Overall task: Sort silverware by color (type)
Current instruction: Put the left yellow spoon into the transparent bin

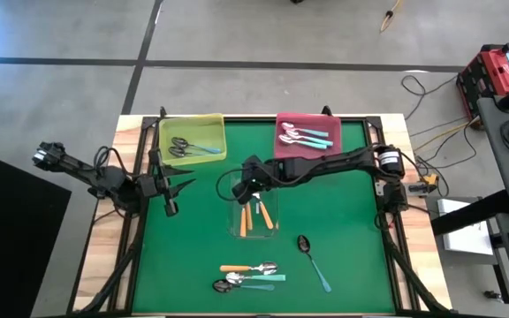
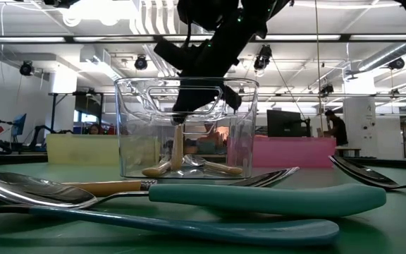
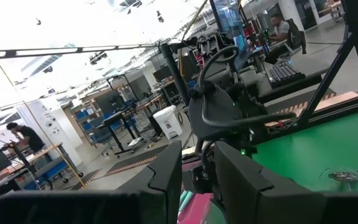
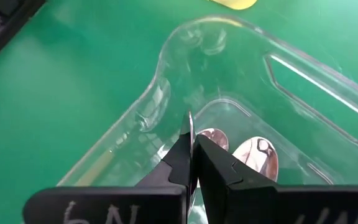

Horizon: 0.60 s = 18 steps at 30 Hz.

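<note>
My right gripper [image 1: 244, 191] hangs over the far end of a clear tray [image 1: 255, 215] in the middle of the table, shut on an orange-handled spoon [image 2: 177, 144]. More orange-handled spoons [image 1: 260, 216] lie in that tray. A yellow tray [image 1: 193, 138] at the far edge holds dark-bowled spoons with teal handles. A pink tray [image 1: 308, 132] holds silver spoons with teal handles. One dark spoon [image 1: 313, 261] and a small cluster of spoons [image 1: 249, 276] lie loose near the near edge. My left gripper [image 1: 177, 194] waits nearly shut, left of the clear tray. My right gripper [image 4: 191, 146] pinches the spoon's metal end [image 4: 189, 121] between its two fingertips, coming from above and pointing down. The spoon hangs nearly upright below the fingers, orange handle [image 2: 177, 148] down inside the clear tray. I cannot tell whether its lower end touches the tray floor.
The table's black frame [image 1: 378, 132] borders the green mat. Two silver spoon bowls [image 4: 257, 157] lie on the clear tray's floor under my right gripper. Bare mat [image 1: 343, 212] lies right of the clear tray. People [image 3: 18, 140] are in the room beyond.
</note>
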{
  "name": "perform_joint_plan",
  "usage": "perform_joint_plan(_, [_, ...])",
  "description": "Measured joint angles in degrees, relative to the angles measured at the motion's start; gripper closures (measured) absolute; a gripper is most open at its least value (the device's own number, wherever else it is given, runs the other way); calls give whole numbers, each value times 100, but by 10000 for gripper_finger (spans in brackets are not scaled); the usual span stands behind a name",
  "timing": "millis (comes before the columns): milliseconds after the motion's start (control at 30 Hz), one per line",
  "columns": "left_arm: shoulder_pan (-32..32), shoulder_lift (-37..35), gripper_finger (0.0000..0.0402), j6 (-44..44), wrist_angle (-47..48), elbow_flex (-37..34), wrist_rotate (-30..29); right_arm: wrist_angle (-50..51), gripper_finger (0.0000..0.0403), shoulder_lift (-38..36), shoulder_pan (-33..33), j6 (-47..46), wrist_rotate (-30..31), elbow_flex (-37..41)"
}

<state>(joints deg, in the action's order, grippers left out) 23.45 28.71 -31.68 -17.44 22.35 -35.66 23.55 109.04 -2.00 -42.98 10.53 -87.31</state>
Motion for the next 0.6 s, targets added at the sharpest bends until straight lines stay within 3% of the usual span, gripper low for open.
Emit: perform_joint_plan(600, [2, 0, 323, 0, 11, 0, 1, -11, 394, 163, 0, 21, 4, -2])
